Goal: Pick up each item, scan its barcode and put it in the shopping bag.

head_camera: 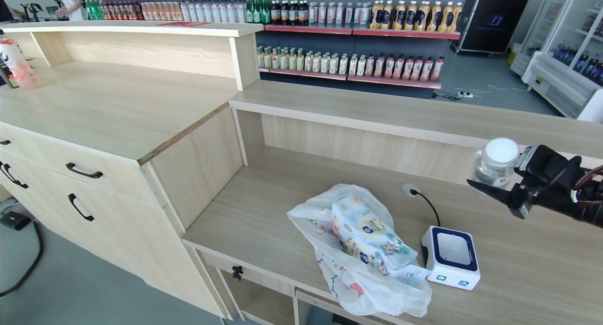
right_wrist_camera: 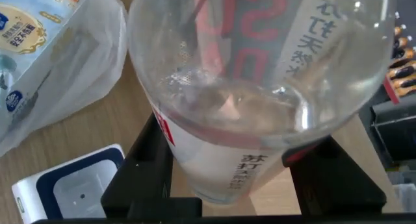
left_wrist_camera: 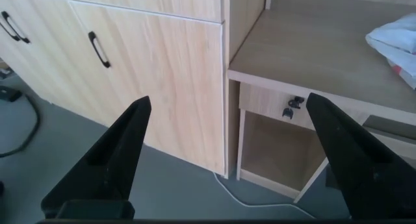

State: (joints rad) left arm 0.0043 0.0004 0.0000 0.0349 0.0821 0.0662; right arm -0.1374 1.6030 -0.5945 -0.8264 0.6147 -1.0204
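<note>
Since the right claw (head_camera: 492, 186) is clamped around a clear bottle (head_camera: 497, 162), white cap up and long axis about upright, the coming move likely turns on the scanner (head_camera: 451, 256). The claw hangs over the counter (head_camera: 541, 268), right of the scanner and on its far side, so the bottle would have to come down and leftward. The shopping bag (head_camera: 358, 268) lies just left of the scanner. The left claw (left_wrist_camera: 227, 102), wide open and empty, hangs well apart from the scanner.
</note>
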